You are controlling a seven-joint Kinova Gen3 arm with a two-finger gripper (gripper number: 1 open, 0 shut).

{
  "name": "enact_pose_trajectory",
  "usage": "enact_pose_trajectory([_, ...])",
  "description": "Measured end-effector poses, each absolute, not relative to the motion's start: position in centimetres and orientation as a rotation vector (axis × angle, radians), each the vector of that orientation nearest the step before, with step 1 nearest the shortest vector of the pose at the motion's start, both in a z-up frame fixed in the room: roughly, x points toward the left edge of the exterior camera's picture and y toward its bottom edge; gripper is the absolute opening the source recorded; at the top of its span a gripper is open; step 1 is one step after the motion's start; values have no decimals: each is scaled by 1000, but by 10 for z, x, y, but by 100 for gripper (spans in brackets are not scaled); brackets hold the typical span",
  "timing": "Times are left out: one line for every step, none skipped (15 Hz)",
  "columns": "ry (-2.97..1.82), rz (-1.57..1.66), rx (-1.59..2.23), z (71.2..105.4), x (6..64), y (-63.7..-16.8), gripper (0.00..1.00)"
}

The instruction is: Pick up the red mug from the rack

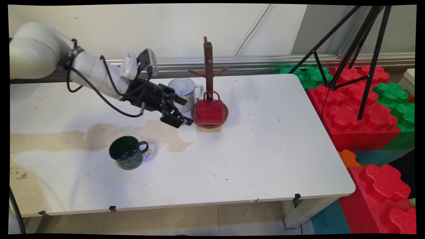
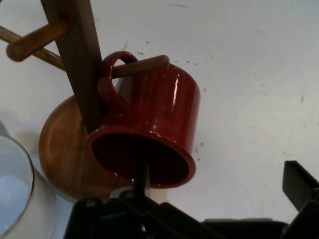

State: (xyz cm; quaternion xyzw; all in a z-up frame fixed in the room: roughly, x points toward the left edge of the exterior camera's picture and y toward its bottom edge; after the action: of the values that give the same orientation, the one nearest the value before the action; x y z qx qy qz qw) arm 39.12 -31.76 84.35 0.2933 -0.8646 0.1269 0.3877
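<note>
**mugwatcher:** ok so where's the black two-finger gripper (image 1: 186,112) at? looks parked right next to the mug stand.

**benchrat:** yep. it comes in low from the left, and the fingers are spread apart with nothing clamped between them. they sit just beside the open mouth of the glossy red enamel mug (image 1: 210,112). whether a fingertip actually touches the rim, i can't tell from either view.

**mugwatcher:** and the red one is on the stand, not on the bench?

**benchrat:** it's hanging. the handle is looped over a low peg of the dark brown wooden mug tree (image 1: 208,66), so the mug lies on its side with its mouth facing the gripper. it sits just above the tree's round wooden base (image 1: 226,114). the hand view shows the peg going straight through the handle.

**mugwatcher:** anything else close by?

**benchrat:** a white enamel mug with a metal rim (image 1: 184,89) stands upright just behind the gripper, right beside the tree's base. a dark green mug with pale lettering (image 1: 127,153) stands upright well apart, toward the near side of the white bench (image 1: 265,139), next to a tan stain (image 1: 99,136). off the right side there are big red and green plastic blocks (image 1: 358,99) and a black tripod (image 1: 362,43).
</note>
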Motion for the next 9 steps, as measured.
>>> enact_pose_trajectory([-2193, 319, 754, 838, 390, -320, 100])
enact_pose_trajectory([-2187, 318, 760, 835, 390, -321, 100])
enact_pose_trajectory([-2179, 315, 771, 830, 389, -323, 100])
enact_pose_trajectory([-2169, 311, 783, 825, 388, -324, 100])
enact_pose_trajectory([-2161, 306, 792, 820, 386, -326, 100])
enact_pose_trajectory([-2150, 299, 802, 815, 385, -327, 100])
enact_pose_trajectory([-2136, 292, 814, 811, 383, -328, 100])
enact_pose_trajectory([-2121, 284, 827, 807, 381, -329, 100])
enact_pose_trajectory([-2106, 277, 839, 803, 380, -330, 100])
